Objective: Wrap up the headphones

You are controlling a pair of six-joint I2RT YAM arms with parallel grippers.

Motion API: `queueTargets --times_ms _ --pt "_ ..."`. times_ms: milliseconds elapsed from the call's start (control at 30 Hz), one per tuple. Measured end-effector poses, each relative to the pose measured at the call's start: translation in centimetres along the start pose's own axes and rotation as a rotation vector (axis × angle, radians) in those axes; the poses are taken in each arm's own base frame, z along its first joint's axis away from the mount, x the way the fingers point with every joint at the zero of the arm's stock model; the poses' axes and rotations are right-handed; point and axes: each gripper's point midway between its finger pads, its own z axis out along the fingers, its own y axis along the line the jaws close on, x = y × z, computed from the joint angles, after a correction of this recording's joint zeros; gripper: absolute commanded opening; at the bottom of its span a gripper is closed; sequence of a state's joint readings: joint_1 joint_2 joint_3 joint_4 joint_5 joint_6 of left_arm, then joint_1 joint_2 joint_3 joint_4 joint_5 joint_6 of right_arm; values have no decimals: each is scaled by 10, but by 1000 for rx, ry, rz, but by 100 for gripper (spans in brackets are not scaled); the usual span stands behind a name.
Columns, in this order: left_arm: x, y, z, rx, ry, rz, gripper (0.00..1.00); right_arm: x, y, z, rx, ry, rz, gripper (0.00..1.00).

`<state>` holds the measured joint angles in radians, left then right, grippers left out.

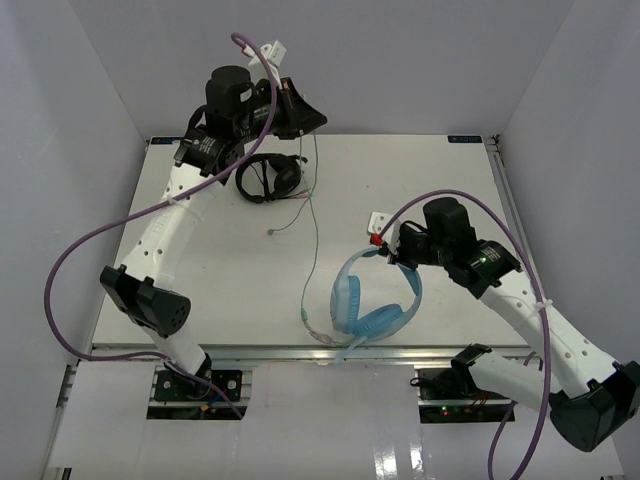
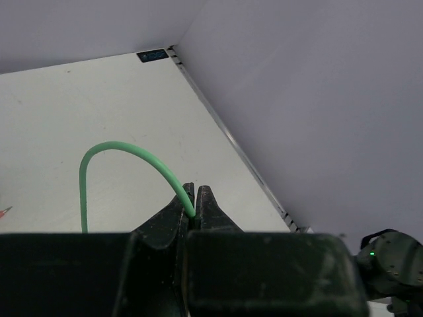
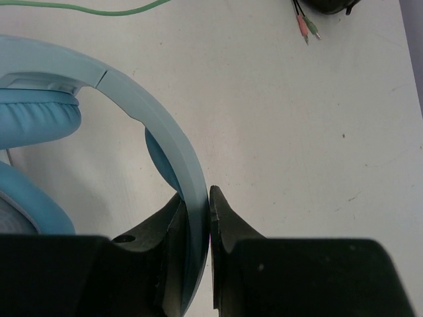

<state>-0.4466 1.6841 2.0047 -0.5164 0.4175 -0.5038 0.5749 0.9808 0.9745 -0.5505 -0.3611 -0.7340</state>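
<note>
From above, the light blue headphones [image 1: 375, 298] are held up over the table [image 1: 230, 290] towards its near right. The right end effector [image 1: 390, 258] is closed on the far part of their band. The left end effector [image 1: 310, 125] hangs raised over the far edge, pinching the thin green cable [image 1: 316, 200], which drops and runs back to the near side of the headphones. Smaller black headphones [image 1: 268, 178] sit just beside the left arm.

On the left wrist view, the fingers are closed on the cable [image 2: 132, 148], which arches up and over to the left.

On the right wrist view, both fingers clamp the blue band [image 3: 155, 129]. Pink and green jack plugs [image 3: 307, 28] lie close together, at the top.
</note>
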Motion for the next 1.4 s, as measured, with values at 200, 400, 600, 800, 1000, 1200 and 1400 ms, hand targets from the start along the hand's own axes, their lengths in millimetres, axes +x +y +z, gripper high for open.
queueTargets --times_ms 200,400,600,800,1000,1200,1400 --pt "-14 -31 -7 29 -26 0 0 23 -21 19 108 125 106 8" --pt "-51 -47 -32 5 -132 33 0 45 -39 24 212 231 186 8" --pt "-68 -46 -59 -74 -200 105 0 59 -56 11 319 293 218 8" --pt "-63 -26 -73 -189 -191 184 0 69 -79 -13 421 324 243 8" --pt "-65 -3 -82 -310 -194 253 0 70 -92 -26 446 345 196 8" --pt "-83 -3 -86 -348 -237 285 0 46 -95 -23 388 328 136 8" --pt "-100 -14 -89 -328 -284 294 0 22 -100 6 356 347 82 8"
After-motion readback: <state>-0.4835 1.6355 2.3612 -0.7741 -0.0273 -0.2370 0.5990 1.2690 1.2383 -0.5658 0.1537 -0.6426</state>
